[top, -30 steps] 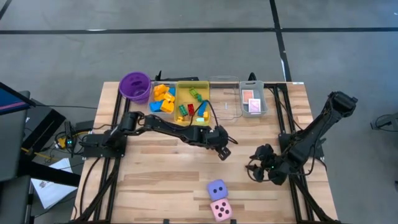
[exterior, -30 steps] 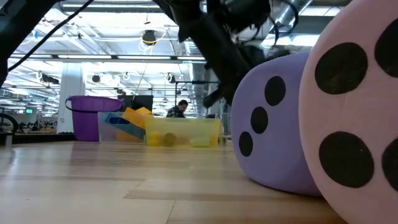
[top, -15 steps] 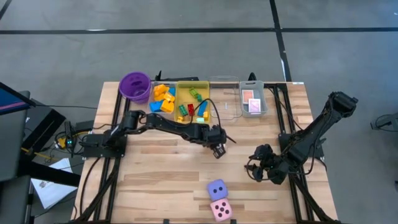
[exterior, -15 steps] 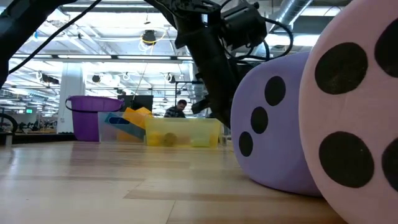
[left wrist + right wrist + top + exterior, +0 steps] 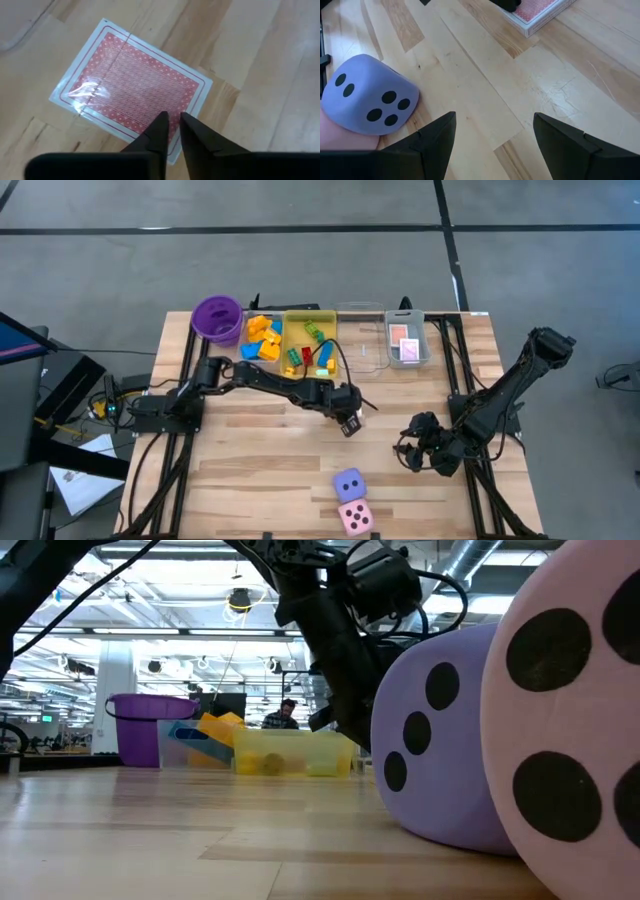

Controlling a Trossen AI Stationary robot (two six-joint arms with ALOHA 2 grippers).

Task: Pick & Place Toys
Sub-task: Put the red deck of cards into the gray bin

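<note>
A pink-backed deck of cards lies flat on the wooden table near its middle. My left gripper (image 5: 170, 121) (image 5: 347, 423) slants down over the deck's near edge, its fingers together but for a narrow slit. A purple die (image 5: 348, 484) and a pink die (image 5: 355, 517) rest side by side at the table's near edge; they fill the right of the low view as the purple die (image 5: 440, 740) and the pink die (image 5: 570, 720). My right gripper (image 5: 495, 130) (image 5: 415, 450) waits open above the table's right side, with nothing between its fingers. My left gripper points its fingertips (image 5: 161, 125) slanting down at the deck's edge (image 5: 172, 145). I cannot tell whether they touch the deck. The deck lies flat on the table.
Along the far edge stand a purple cup (image 5: 217, 318), a clear tray of bricks (image 5: 262, 338), a yellow tray of bricks (image 5: 309, 345), a clear tray (image 5: 360, 345) and a small tray holding cards (image 5: 407, 345). Bare wood lies between the left gripper and the dice.
My left gripper has sunk toward the table and drawn slightly toward the table's left, coming down over the deck. The dice and my right arm have kept still.
</note>
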